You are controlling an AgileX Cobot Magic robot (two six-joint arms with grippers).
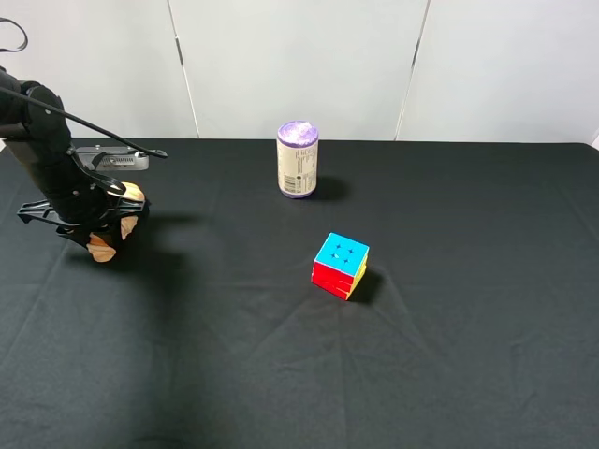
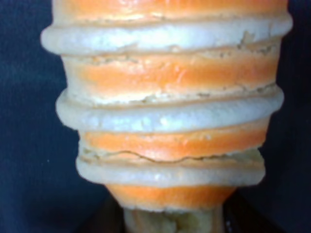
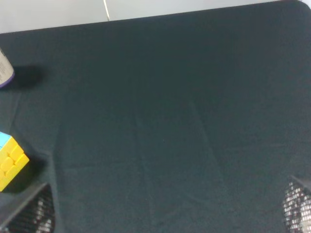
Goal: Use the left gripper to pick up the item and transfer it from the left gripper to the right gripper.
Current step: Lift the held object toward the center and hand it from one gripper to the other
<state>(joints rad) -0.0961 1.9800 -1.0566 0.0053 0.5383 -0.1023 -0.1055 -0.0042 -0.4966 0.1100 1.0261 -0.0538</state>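
Observation:
The item (image 1: 130, 195) is a tan ridged loaf at the far left of the black table; its two ends stick out on either side of my left gripper (image 1: 105, 223). That gripper is shut on the item's middle. In the left wrist view the item (image 2: 165, 111) fills the frame with orange and whitish ridges, and the fingers are hidden. My right gripper (image 3: 165, 221) is out of the exterior high view. In the right wrist view only its mesh-padded fingertips (image 3: 31, 213) show at the two lower corners, wide apart, with nothing between them.
A purple-topped can (image 1: 298, 159) stands at the back centre. A multicoloured puzzle cube (image 1: 341, 266) lies near the middle; it also shows in the right wrist view (image 3: 10, 165). A black cloth (image 1: 449, 355) covers the table. The left arm's cable (image 1: 103, 131) loops over the gripper.

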